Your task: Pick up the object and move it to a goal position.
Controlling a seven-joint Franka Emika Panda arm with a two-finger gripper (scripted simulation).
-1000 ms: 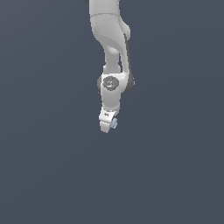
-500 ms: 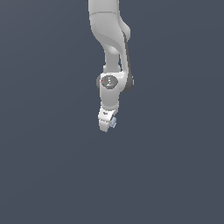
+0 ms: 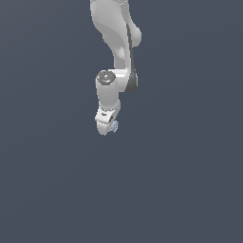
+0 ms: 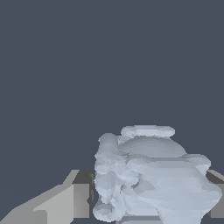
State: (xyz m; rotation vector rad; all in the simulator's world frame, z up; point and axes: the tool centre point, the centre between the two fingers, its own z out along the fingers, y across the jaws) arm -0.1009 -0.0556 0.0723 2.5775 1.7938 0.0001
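Gripper [image 3: 108, 128] is clamped on the pale blue lumpy object [image 4: 148, 175], held between its fingers [image 4: 65, 201] above the grey floor [image 3: 190, 190]

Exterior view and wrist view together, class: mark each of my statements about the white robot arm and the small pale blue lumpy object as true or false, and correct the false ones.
1. The small pale blue lumpy object sits right at the tip of the white gripper. True.
2. The object is larger than the gripper block. False: in the exterior view it is much smaller than the gripper.
3. In the wrist view the object shows between grey finger parts on either side. True.
4. The object is bright red and box-shaped. False: it is pale blue-white, rounded and lumpy.
5. Several other objects lie around the arm. False: only a plain dark grey background shows.
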